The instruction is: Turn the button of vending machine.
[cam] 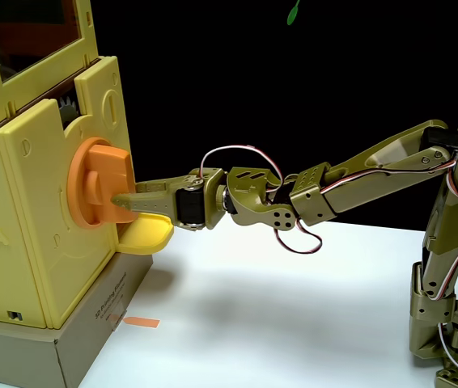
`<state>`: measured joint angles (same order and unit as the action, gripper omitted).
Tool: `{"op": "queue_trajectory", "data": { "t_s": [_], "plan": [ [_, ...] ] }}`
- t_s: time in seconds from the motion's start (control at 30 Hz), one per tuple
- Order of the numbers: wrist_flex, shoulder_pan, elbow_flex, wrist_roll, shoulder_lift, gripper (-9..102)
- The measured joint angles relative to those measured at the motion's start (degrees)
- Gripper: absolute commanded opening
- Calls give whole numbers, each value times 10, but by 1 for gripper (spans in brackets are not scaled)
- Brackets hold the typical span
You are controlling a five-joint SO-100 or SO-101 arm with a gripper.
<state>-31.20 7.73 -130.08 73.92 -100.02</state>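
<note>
1. One olive arm (pixel 375 174) reaches left across the white worktop (pixel 294 307); hand (pixel 120 200) tip touches the orange button (pixel 99 190).
2. Button sits on the yellow vending machine (pixel 43 242) front, above a sm. yellow tray (pixel 144 234).
3. Hand's opening: partly open.

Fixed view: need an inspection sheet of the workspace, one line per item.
Surface: white table, bare apart from the items below.
Job's things: yellow vending machine on a grey-beige base; orange button on its side face, bar upright.
Clutter: small orange strip lying on the table by the base; yellow tray below the button.
Gripper: olive gripper with its fingertips at the button's bar; cannot tell whether it is clamped.
Cables: white and red wires looping over the wrist, more along the arm.
Surroundings: black backdrop; a green scrap at the top edge.
</note>
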Motion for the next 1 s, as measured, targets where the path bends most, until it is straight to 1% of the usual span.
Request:
{"op": "queue_trajectory", "data": {
  "t_s": [0.3,0.6,0.87,1.0],
  "plan": [
    [-9,-12,15,1,4,15],
    [-13,-26,18,2,9,-1],
    [-13,-28,18,1,11,-1],
    [-11,-28,18,-32,11,-1]
  ]
}}
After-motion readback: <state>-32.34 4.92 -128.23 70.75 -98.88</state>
